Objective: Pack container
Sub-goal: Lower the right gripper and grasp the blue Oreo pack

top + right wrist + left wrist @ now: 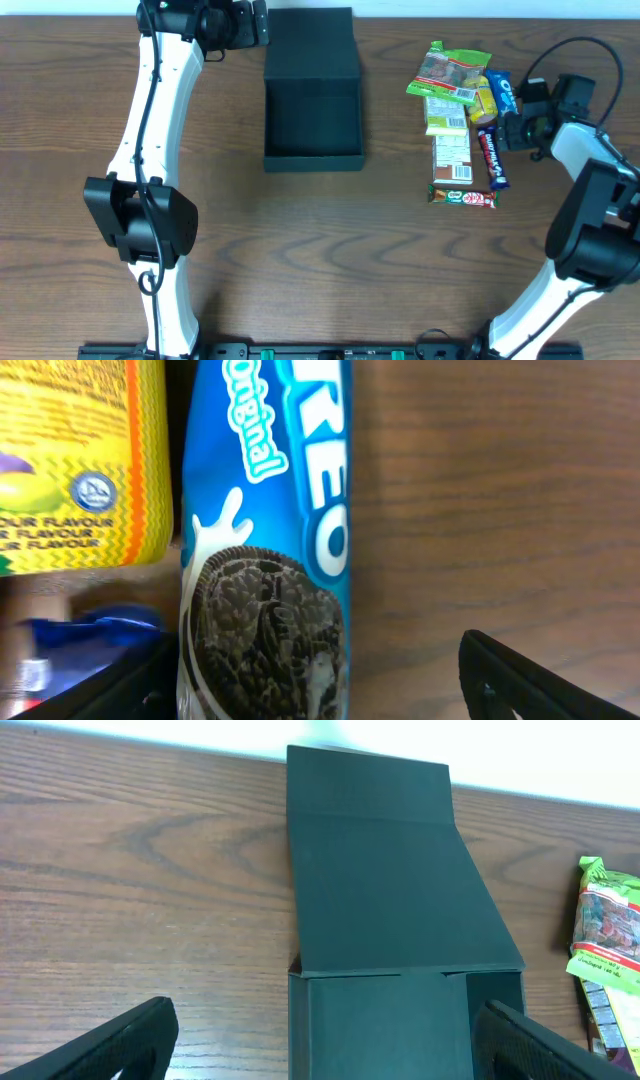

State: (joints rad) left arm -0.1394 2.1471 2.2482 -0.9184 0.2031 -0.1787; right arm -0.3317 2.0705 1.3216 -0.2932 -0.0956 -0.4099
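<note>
Two hands are open wide and hold nothing. The right gripper (310, 695) hangs low over a blue cookie pack (270, 560), with one finger (100, 680) by each long side; I cannot tell if a finger touches it. A yellow packet (80, 460) lies just beside the cookie pack, on its left. The left gripper (320, 1060) is at the far side of the table (300, 260), facing the container (312, 130). The container sits left of the snacks, toward the far side, with its lid flap (380, 890) open and leaning back. A green packet (450, 72), a dark bar (492, 158) and more snacks lie in a heap on the right, well apart from it
</note>
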